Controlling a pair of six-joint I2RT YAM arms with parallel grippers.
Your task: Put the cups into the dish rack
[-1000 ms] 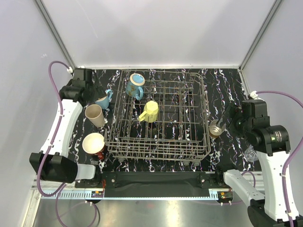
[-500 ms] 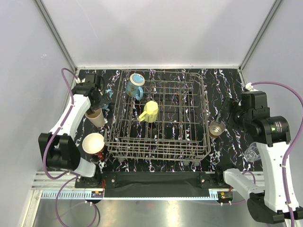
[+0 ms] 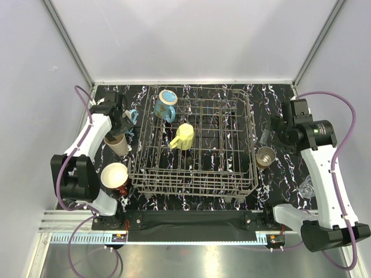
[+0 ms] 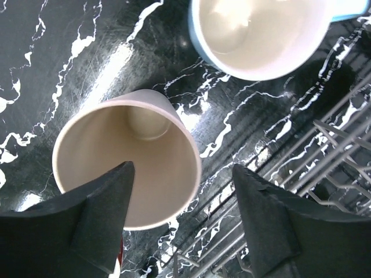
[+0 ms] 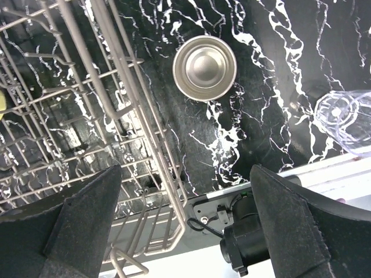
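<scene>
The grey wire dish rack (image 3: 193,184) stands mid-table. It holds a blue mug (image 3: 166,104) at its back left and a yellow-green mug (image 3: 183,136). Left of the rack are a light blue mug (image 3: 131,117), a cream cup (image 3: 116,142) standing upright and a red mug (image 3: 115,176). My left gripper (image 3: 124,125) is open above the cream cup (image 4: 127,174), with the light blue mug (image 4: 261,35) beyond it. A steel tumbler (image 3: 265,156) and a clear glass (image 3: 305,186) stand right of the rack. My right gripper (image 3: 268,135) is open, above and behind the tumbler (image 5: 204,68).
The rack's left wall (image 4: 336,150) runs close beside the cream cup. The rack's right wall (image 5: 124,87) lies just left of the tumbler. The clear glass (image 5: 346,116) sits near the table's front edge. White walls enclose the dark marbled table.
My left gripper has come down to above the cream cup. My right arm has moved back and inward, its gripper now just behind the tumbler.
</scene>
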